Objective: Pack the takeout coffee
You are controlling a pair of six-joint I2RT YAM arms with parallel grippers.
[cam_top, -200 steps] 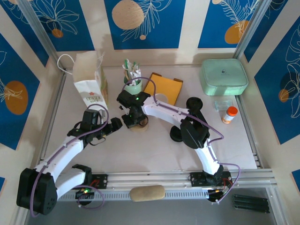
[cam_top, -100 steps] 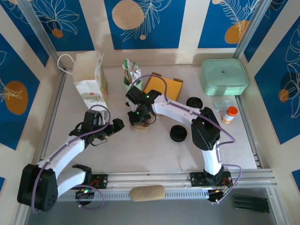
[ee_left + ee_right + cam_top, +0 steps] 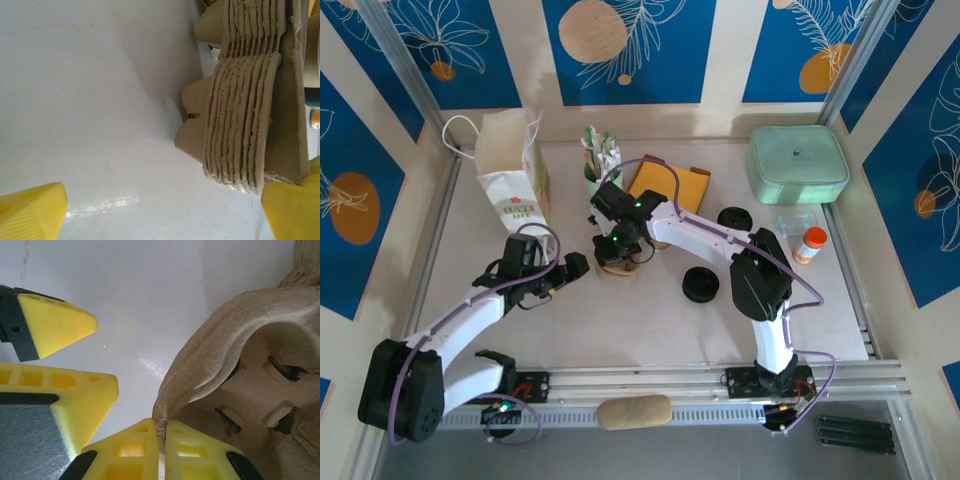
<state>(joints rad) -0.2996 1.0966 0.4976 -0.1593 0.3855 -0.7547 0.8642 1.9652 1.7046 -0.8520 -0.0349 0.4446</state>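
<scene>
A stack of brown moulded-pulp cup carriers [image 3: 623,266] lies mid-table. My right gripper [image 3: 616,248] is shut on the raised rim of the top carrier [image 3: 235,365], the thin pulp edge pinched between its yellow fingertips [image 3: 161,442]. My left gripper [image 3: 572,268] is open just left of the stack. One of its fingers [image 3: 295,205] is by the stack's corner [image 3: 245,135], and nothing lies between its jaws [image 3: 165,215]. Two black round lids [image 3: 700,285] [image 3: 735,217] rest on the table to the right. The takeout coffee cup is hidden under my right arm.
A white paper bag [image 3: 510,185] stands at the back left. Behind the carriers are a mint-green cup of utensils [image 3: 602,172] and an orange-brown flat box [image 3: 675,188]. A mint lidded container [image 3: 798,163], a clear tub [image 3: 797,222] and an orange-capped bottle [image 3: 810,245] sit right.
The right wrist rose a little over the carrier stack and is still moving. The left gripper edged slightly toward the stack and remains open.
</scene>
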